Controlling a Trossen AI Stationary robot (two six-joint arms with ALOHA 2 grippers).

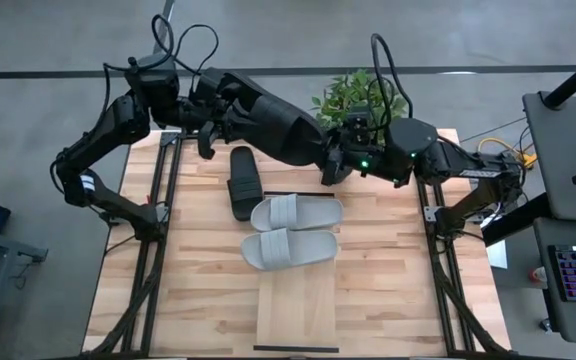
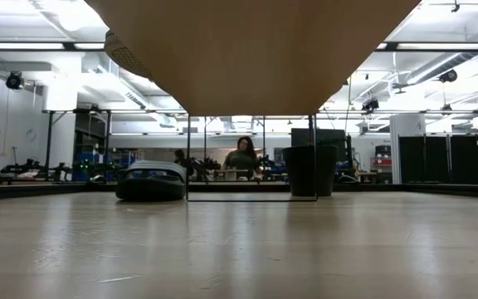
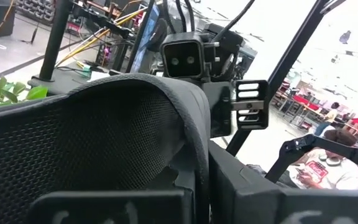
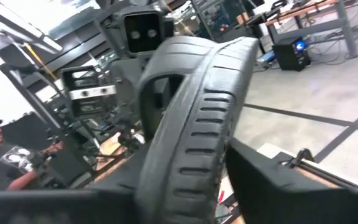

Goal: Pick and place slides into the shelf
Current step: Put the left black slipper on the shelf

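Observation:
A black slide (image 1: pixel 273 125) hangs high above the table's far side between my two grippers. My left gripper (image 1: pixel 216 112) is shut on its left end and my right gripper (image 1: pixel 326 158) closes on its right end. A second black slide (image 1: pixel 243 182) lies flat on the table, also in the low view (image 2: pixel 150 181). Two pale grey slides (image 1: pixel 296 212) (image 1: pixel 290 248) lie side by side on the far part of the shelf (image 1: pixel 296 305), a pale plank panel with black bars at its ends. My left gripper pinches the slide's left end (image 3: pixel 191 177) between its two fingers, coming level from the table's left. The slide stands on edge, lifted clear, its mesh-lined strap (image 3: pixel 104 130) in front of the camera. My right gripper has the slide's other end (image 4: pixel 182 180) between its two fingers (image 4: pixel 278 180), coming level from the table's right. The ribbed sole (image 4: pixel 210 118) faces the camera. The slide is on edge and clear of the table.
A potted green plant (image 1: pixel 353 95) stands at the table's far edge behind the right gripper. Black arm frames (image 1: pixel 163 220) (image 1: pixel 438 240) run along both sides of the table. A person (image 2: pixel 243 156) sits in the room beyond. Bare wood lies left and right of the shelf.

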